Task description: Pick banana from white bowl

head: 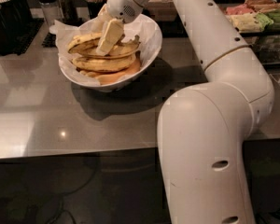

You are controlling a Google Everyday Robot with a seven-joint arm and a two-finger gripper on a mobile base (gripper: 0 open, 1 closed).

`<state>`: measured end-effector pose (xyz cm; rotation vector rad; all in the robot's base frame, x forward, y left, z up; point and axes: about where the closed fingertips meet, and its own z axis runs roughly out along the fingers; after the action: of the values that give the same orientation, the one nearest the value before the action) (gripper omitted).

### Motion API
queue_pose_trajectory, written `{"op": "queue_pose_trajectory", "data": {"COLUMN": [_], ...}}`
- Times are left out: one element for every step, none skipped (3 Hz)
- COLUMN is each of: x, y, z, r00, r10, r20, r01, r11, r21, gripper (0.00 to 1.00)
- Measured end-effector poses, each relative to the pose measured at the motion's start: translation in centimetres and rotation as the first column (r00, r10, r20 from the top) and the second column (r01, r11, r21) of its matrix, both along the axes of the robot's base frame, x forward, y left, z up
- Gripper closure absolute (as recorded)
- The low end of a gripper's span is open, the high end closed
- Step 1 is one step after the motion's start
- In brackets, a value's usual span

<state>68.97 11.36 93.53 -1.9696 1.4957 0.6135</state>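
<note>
Yellow, brown-streaked banana [125, 50] in the white bowl [152, 54] lies just beneath the tool [103, 47], grip unclear.

Grey counter [46, 120] w/ white bowl [91, 83]; gripper [104, 48] in bowl.

The bowl [151, 50] sits on the table [51, 120], toward the back left. The banana [123, 50] lies on top of a pile [100, 64] in the bowl. The gripper [105, 45] is over the bowl, tip down at the banana. The arm [214, 78] fills the right.
</note>
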Motion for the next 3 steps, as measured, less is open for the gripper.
{"op": "queue_pose_trajectory", "data": {"x": [0.00, 0.00, 0.13], "y": [0.00, 0.00, 0.10], "z": [0.00, 0.00, 0.56], "r00": [1.0000, 1.0000, 0.9997], "r10": [0.000, 0.000, 0.000], "r20": [0.000, 0.000, 0.025], "r01": [0.000, 0.000, 0.000], "r11": [1.000, 1.000, 1.000], "r21": [0.000, 0.000, 0.024], "gripper": [0.64, 0.88, 1.00]}}
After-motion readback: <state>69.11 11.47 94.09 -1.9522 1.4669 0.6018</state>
